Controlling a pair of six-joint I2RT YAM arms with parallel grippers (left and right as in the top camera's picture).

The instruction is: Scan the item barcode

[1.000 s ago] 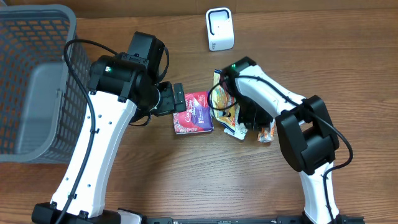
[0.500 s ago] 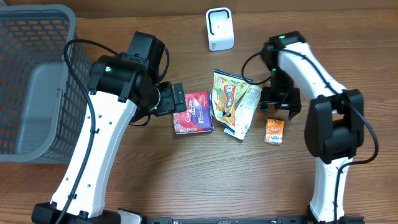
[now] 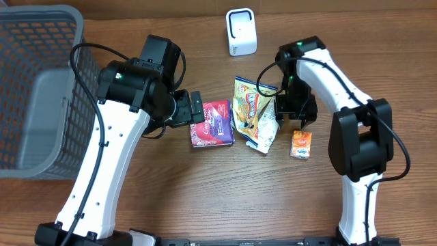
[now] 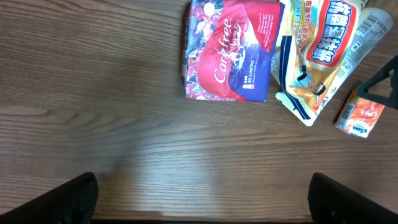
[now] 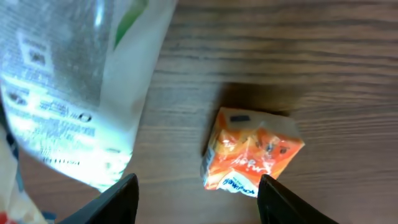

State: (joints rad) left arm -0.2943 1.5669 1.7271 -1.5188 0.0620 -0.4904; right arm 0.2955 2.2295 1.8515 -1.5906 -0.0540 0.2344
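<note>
The right gripper [image 5: 202,199] hangs with its two fingers well apart and nothing between them. It is poised over the desk [image 3: 205,198] right of the middle, above the gap between a white pouch [image 5: 74,87] and a small orange carton [image 5: 252,149]. In the right wrist view the carton lies flat on the wood just ahead of the fingertips, set toward one finger rather than centred in the span. The pouch's printed edge runs beside the other finger. Neither finger appears to touch either item. From overhead the carton sits by itself, a little nearer the desk's front edge than the gripper and just apart from the pouch. The pouch overlaps a yellow snack bag [image 3: 247,106], and to the left of that bag a red packet [image 3: 213,123] lies flat, touching or nearly touching it. The left gripper [image 3: 194,109] is spread to its widest and holds nothing. It is just left of the red packet, which in the left wrist view lies beyond the fingertips and clear of them. A white scanner [image 3: 240,32] stands upright near the far edge, well apart from both grippers and every item. A grey mesh basket [image 3: 27,89] fills the far left corner.
</note>
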